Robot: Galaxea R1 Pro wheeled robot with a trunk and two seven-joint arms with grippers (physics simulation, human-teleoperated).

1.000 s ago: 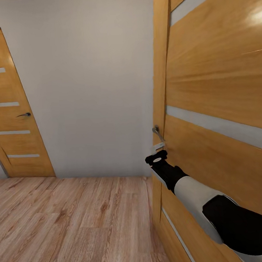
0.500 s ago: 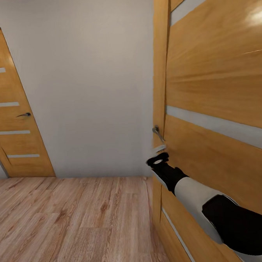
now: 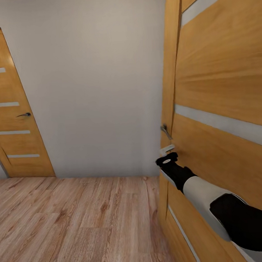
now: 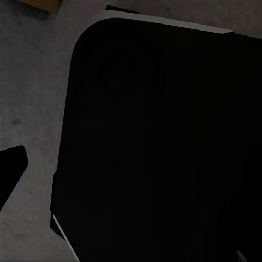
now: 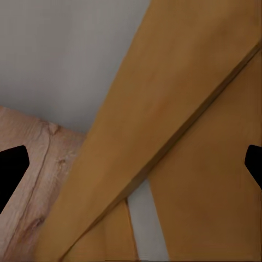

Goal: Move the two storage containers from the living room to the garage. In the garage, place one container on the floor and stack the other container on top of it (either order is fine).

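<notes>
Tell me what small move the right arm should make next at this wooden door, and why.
Probably keep pushing the door further open, to the right, with the right gripper. It sits just below the handle, against the near door, and its fingertips stand apart in the right wrist view with nothing between them.

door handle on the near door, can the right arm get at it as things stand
Probably yes. In the head view the right gripper sits just below the door handle on the near wooden door, with nothing between them. The right wrist view shows the jaws open toward the door.
</notes>
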